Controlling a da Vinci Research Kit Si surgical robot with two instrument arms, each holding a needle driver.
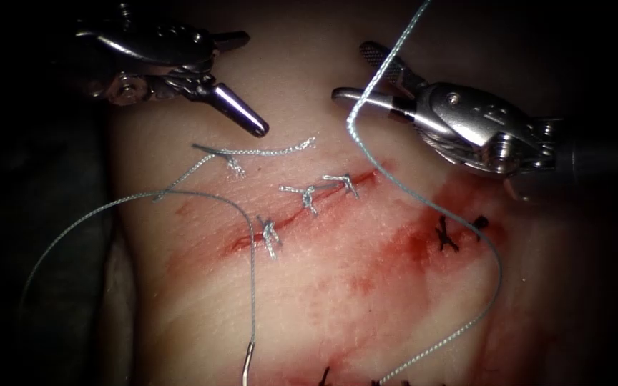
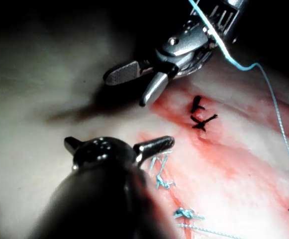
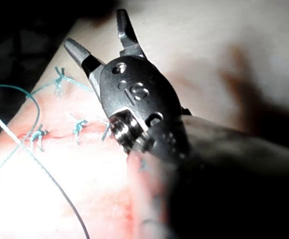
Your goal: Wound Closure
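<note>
The tissue point(image 1: 366, 286) carries a slanted cut point(image 1: 302, 211) closed by three pale stitches point(image 1: 310, 198), with a further knot point(image 1: 235, 166) to their upper left. My left tool point(image 1: 253, 82) hovers above the cut's upper left, open and holding nothing; its own view shows it point(image 2: 118, 143) the same way. My right tool point(image 1: 350, 71) hangs open above the cut's right end, and the thread point(image 1: 355, 118) passes in front of its jaws without being gripped. The curved needle point(image 1: 247, 366) lies free on the tissue below the cut, thread point(image 1: 253, 286) trailing up from it.
Dark stitches point(image 1: 446, 236) sit right of the cut, with more at the tissue's lower edge point(image 1: 325, 375). Red fluid point(image 1: 395, 250) stains the tissue around the cut. A long loop of thread point(image 1: 496, 271) curves down the right side, and another strand point(image 1: 59, 239) runs off left.
</note>
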